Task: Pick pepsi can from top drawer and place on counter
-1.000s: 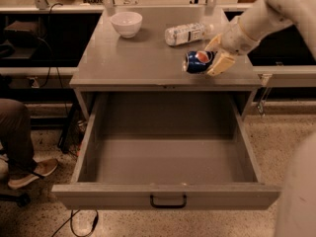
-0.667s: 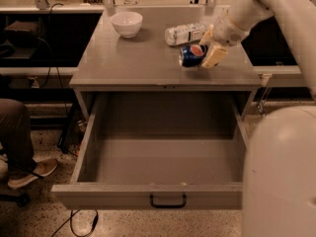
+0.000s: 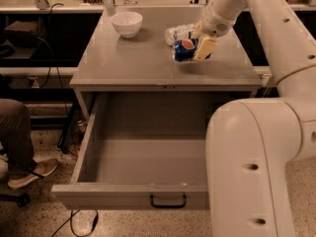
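The pepsi can is blue with a round red, white and blue logo. It lies sideways at my gripper's fingertips, at the right middle of the counter. The gripper is opening to let go of the can, one pale finger across its right end. The top drawer is pulled fully open below the counter, and its inside shows nothing. Its black handle is at the front centre. My arm comes down from the upper right and fills the right side of the view.
A white bowl stands at the counter's back left. A clear plastic bottle lies on its side just behind the can. A person's leg and shoe are at the left by the floor. Cables lie under the drawer front.
My gripper has carried the can a little to the left and farther back over the counter, closer to the bottle. The arm now covers more of the right side.
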`<state>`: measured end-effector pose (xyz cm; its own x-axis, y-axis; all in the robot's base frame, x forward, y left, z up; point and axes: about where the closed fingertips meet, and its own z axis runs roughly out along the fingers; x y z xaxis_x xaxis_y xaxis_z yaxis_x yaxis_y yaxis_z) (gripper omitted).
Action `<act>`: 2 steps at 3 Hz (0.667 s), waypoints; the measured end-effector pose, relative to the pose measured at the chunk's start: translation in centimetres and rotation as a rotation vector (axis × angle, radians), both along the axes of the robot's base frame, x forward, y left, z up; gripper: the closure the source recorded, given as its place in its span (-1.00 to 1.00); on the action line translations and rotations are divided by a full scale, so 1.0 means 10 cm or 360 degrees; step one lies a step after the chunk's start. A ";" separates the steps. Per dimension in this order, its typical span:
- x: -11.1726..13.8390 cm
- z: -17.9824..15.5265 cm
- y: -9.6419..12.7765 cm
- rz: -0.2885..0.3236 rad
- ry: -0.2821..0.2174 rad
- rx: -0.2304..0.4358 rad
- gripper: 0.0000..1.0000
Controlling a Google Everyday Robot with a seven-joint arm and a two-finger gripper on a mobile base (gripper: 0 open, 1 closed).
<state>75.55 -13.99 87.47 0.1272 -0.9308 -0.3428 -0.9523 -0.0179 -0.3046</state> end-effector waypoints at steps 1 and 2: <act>0.05 -0.02 0.02 -0.0009 0.0020 -0.0025 -0.92; 0.05 -0.03 -0.05 -0.0031 0.0033 -0.0029 -1.00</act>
<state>76.04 -14.44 87.14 0.1018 -0.9391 -0.3281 -0.9586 -0.0044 -0.2847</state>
